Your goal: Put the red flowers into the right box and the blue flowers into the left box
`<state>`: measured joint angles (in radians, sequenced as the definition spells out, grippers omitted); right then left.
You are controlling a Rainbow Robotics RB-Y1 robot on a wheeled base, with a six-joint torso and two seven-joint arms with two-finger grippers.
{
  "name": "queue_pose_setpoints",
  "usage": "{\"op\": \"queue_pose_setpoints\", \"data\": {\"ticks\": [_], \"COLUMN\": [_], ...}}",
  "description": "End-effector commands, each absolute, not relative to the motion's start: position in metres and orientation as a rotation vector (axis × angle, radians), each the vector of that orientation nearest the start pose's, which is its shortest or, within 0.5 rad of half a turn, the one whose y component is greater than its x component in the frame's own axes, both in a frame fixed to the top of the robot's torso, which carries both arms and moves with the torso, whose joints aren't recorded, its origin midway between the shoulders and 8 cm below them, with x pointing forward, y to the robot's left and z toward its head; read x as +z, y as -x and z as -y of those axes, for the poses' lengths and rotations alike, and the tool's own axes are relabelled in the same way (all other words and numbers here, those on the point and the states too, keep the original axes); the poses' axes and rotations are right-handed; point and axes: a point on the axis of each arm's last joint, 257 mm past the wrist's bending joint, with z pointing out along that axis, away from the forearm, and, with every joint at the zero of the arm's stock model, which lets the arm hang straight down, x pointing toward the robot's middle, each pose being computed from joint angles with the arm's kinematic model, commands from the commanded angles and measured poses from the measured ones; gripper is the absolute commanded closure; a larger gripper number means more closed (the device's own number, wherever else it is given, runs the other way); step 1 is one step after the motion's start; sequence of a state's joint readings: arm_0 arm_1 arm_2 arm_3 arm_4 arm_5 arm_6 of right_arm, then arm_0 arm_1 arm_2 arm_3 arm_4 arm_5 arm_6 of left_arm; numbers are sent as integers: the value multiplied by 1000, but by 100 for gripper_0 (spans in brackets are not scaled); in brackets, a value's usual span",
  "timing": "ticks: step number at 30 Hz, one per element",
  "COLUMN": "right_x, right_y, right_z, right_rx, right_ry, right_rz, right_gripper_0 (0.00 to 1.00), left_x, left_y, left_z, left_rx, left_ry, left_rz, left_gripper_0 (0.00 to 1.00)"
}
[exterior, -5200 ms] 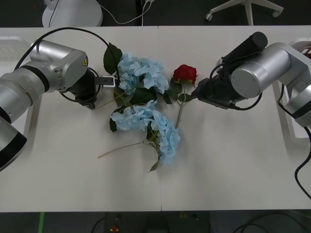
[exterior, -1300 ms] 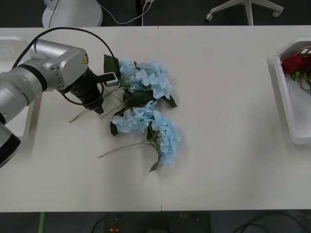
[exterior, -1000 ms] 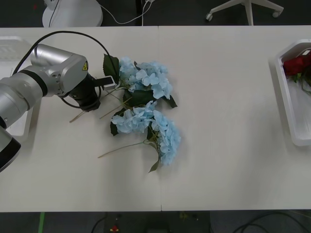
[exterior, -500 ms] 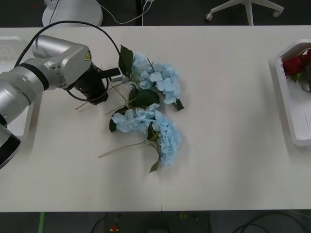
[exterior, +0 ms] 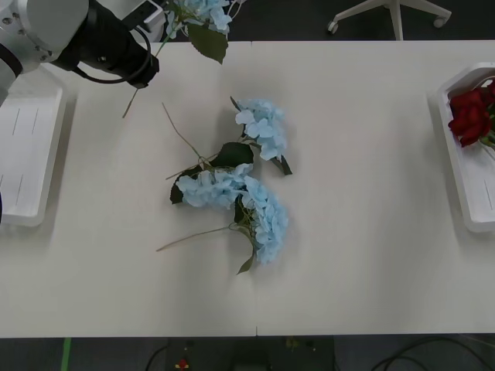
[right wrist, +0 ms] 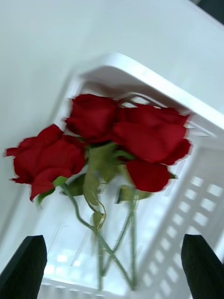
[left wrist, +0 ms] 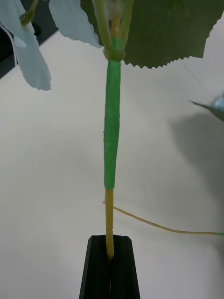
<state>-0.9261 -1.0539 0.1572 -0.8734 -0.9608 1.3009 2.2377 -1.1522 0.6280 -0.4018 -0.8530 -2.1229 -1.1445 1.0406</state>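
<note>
One of the blue flowers (exterior: 199,9) hangs in the air at the upper left of the front view, its pale fluffy petals cut by the frame's top edge and a big dark serrated leaf drooping below them. In the left wrist view its stem (left wrist: 111,154) runs tan at the base, then wrapped in bright green up to the leaf joint. The left gripper (left wrist: 110,261) has its black fingers pressed together on the tan end of that stem. The other three blue clusters (exterior: 244,193) lie touching at the middle of the white table (exterior: 371,255), thin tan stems trailing toward the lower left. The left box (exterior: 27,158) sits at the left edge. At the right edge, the red flowers (right wrist: 112,135) lie bunched in the right box (exterior: 464,185), green stems crossing. The right gripper (right wrist: 112,273) hovers over them, fingers spread apart.
</note>
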Motion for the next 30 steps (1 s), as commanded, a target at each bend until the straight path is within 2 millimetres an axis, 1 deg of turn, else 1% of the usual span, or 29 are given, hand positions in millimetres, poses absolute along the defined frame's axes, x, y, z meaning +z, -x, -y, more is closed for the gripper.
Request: {"op": "queue_pose_setpoints", "data": {"ticks": [1, 2, 3, 4, 5, 7, 9, 10, 12, 13, 14, 15, 16, 17, 18, 19, 21, 22, 23, 24, 27, 28, 30], "right_x": [-30, -30, -32, -34, -35, -47, -57, -62, -69, -72, -76, -79, -81, -80, -82, -84, -85, -88, -90, -91, -97, -96, -97], "right_y": [-573, -571, -569, -565, -563, -552, -541, -536, -528, -524, -519, -515, -511, -509, -506, -503, -500, -498, -496, -496, -491, -491, -490], "right_z": [477, 459, 447, 423, 416, 383, 359, 346, 324, 314, 303, 296, 286, 281, 276, 269, 264, 261, 259, 258, 251, 250, 247], "right_rx": [-221, -175, -138, -73, -52, 31, 66, 73, 75, 74, 70, 69, 73, 72, 75, 92, 113, 126, 128, 129, 132, 130, 136], "right_ry": [781, 841, 882, 954, 971, 1061, 1142, 1188, 1256, 1286, 1322, 1346, 1372, 1389, 1404, 1426, 1438, 1451, 1464, 1472, 1513, 1524, 1536], "right_rz": [-2340, -2316, -2298, -2255, -2244, -2197, -2154, -2120, -2063, -2034, -2002, -1983, -1960, -1944, -1937, -1927, -1919, -1915, -1911, -1908, -1893, -1887, -1881], "right_gripper_0": [17, 17, 17, 17, 17, 17, 17, 17, 17, 17, 17, 17, 17, 17, 17, 17, 17, 17, 17, 17, 17, 17, 17], "left_x": [-34, -29, -24, -19, -16, -9, -7, -8, -10, -13, -18, -20, -27, -31, -36, -45, -60, -77, -87, -94, -136, -152, -168], "left_y": [-666, -660, -655, -644, -639, -621, -606, -597, -584, -577, -569, -563, -556, -551, -548, -541, -536, -530, -525, -523, -508, -504, -498], "left_z": [-265, -284, -302, -337, -348, -400, -438, -459, -490, -504, -527, -542, -558, -570, -577, -592, -603, -615, -622, -626, -637, -637, -639], "left_rx": [-54, -46, -38, -23, -17, 38, 83, 106, 141, 156, 186, 211, 238, 258, 276, 306, 330, 347, 358, 363, 378, 376, 389], "left_ry": [-668, -628, -593, -517, -488, -388, -309, -257, -189, -160, -108, -85, -62, -44, -44, -37, -21, -3, 13, 17, -13, -27, -41], "left_rz": [-2239, -2267, -2288, -2331, -2347, -2395, -2429, -2448, -2465, -2473, -2475, -2472, -2477, -2477, -2480, -2484, -2496, -2506, -2515, -2520, -2582, -2610, -2644], "left_gripper_0": [100, 100, 100, 100, 100, 100, 100, 100, 100, 100, 100, 100, 100, 100, 100, 100, 100, 100, 100, 100, 100, 100, 100]}}
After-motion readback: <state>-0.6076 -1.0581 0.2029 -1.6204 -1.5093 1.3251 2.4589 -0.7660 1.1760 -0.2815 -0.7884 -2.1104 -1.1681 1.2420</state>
